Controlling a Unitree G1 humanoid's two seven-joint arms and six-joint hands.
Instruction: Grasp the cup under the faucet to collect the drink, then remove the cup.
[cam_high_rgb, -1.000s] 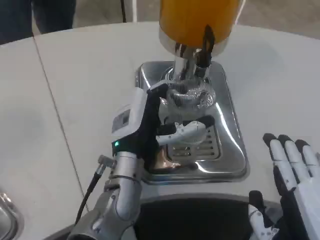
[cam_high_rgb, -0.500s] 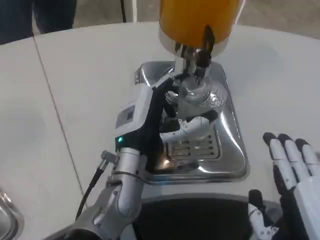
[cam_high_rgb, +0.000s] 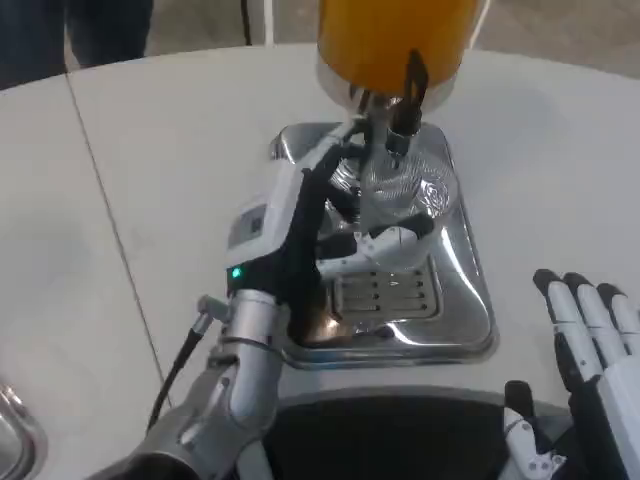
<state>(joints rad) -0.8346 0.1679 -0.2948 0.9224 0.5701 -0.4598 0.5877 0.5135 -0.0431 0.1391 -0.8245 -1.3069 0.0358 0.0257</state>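
Cup under faucet, left fingers around it

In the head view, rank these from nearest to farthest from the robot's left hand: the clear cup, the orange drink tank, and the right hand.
1. Clear cup: being let go by the left hand, under the faucet.
2. Orange drink tank: just above, at the top.
3. Right hand: far off, bottom right.

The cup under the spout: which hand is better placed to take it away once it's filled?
The left hand: it is already around the clear cup beneath the faucet. The right hand waits open beside the drip tray.
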